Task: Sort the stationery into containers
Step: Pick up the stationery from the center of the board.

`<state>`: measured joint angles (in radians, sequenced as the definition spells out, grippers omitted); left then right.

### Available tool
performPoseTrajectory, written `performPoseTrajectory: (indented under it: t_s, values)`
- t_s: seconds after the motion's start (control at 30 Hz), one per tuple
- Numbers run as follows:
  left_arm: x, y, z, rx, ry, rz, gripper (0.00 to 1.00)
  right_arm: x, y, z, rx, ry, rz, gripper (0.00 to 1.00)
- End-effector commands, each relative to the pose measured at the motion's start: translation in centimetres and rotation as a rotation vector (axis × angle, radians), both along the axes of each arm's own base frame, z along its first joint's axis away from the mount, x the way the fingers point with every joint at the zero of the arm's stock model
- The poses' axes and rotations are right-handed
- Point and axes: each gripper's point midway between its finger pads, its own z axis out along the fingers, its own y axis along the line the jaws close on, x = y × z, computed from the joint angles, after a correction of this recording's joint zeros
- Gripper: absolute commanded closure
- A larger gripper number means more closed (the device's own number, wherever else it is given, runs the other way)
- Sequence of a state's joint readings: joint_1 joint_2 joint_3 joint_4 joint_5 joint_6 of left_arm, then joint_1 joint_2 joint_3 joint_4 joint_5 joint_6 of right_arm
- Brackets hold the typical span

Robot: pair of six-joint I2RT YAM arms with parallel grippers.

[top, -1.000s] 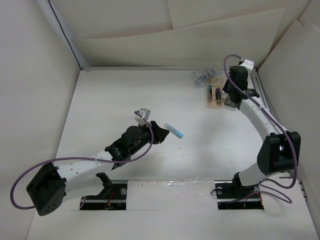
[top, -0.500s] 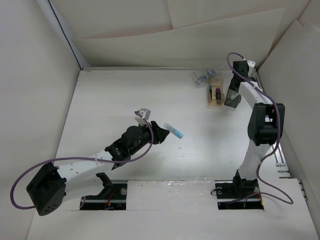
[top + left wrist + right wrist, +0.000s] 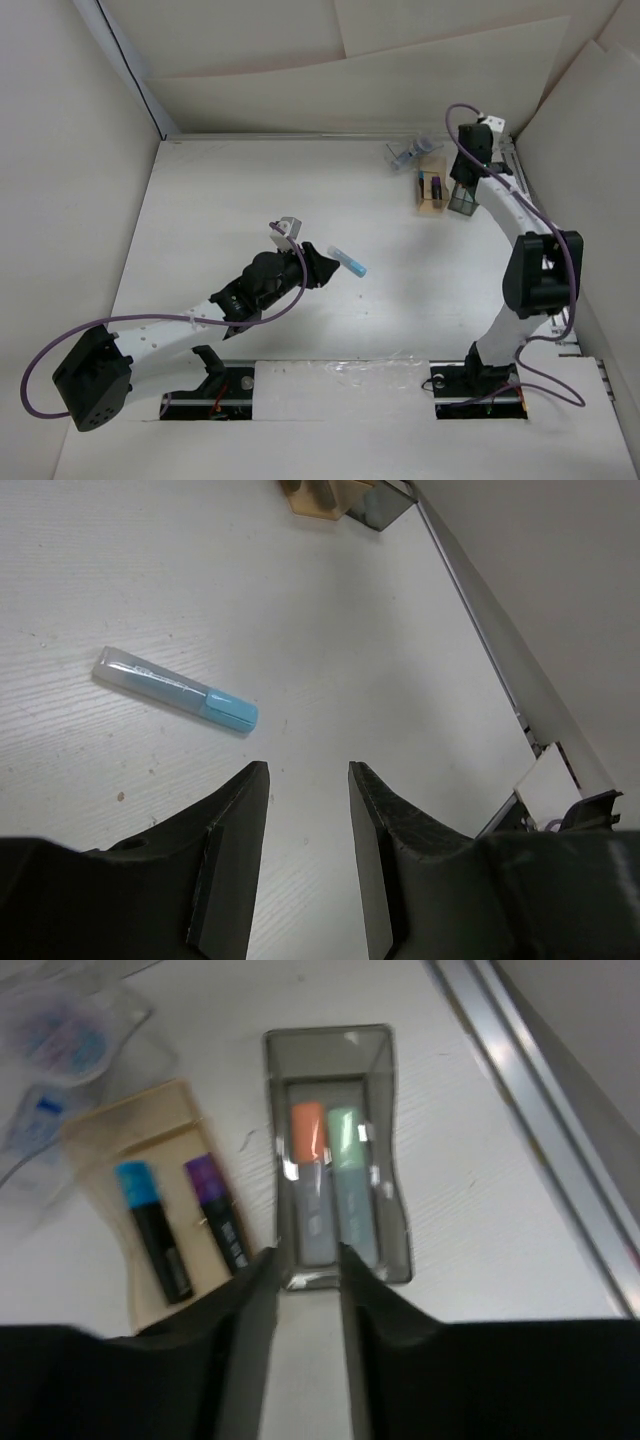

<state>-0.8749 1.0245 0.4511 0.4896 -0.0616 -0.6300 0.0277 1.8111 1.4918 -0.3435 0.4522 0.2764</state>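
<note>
A clear marker with a light-blue end point(image 3: 175, 688) lies loose on the table point(image 3: 348, 262), just ahead of my left gripper point(image 3: 305, 780), which is open and empty point(image 3: 322, 266). My right gripper point(image 3: 305, 1260) hangs open and empty over the near end of the smoky grey box point(image 3: 395, 1160), which holds an orange-ended marker point(image 3: 308, 1135) and a green-ended marker point(image 3: 345, 1145). Beside it, the amber box point(image 3: 100, 1130) holds a blue-capped black marker point(image 3: 150, 1220) and a purple-capped one point(image 3: 220, 1210). The clear box point(image 3: 120, 1020) stands behind, its blurred contents showing blue.
The three boxes cluster at the far right point(image 3: 432, 190), close to a metal rail point(image 3: 540, 1130) along the right wall. White walls enclose the table on the left, back and right.
The right arm's elbow has swung and its gripper has shifted slightly back over the grey box, with the jaws spreading wider. The left arm and the loose marker have not moved.
</note>
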Motion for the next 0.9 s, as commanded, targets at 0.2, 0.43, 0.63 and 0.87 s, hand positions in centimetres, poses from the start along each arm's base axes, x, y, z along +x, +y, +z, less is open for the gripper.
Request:
performPoseTrajectory:
  t_s: [0.2, 0.43, 0.63, 0.87]
  values:
    - [0.8, 1.2, 1.8, -0.043, -0.039, 0.079, 0.65, -9.6, 22.9, -1.6, 0.096, 0.028, 0.721, 0.95]
    - [0.8, 5.6, 3.2, -0.136, -0.072, 0.253, 0.64, -18.2, 31.6, -5.7, 0.084, 0.158, 1.036, 0.36]
    - [0.6, 7.6, 4.5, -0.186, -0.114, 0.315, 0.60, -18.3, 32.6, -9.3, 0.037, 0.249, 1.049, 0.16]
    - [0.8, 7.4, 4.0, -0.165, -0.101, 0.315, 0.60, -18.4, 34.2, -12.4, -0.003, 0.318, 1.075, 0.26]
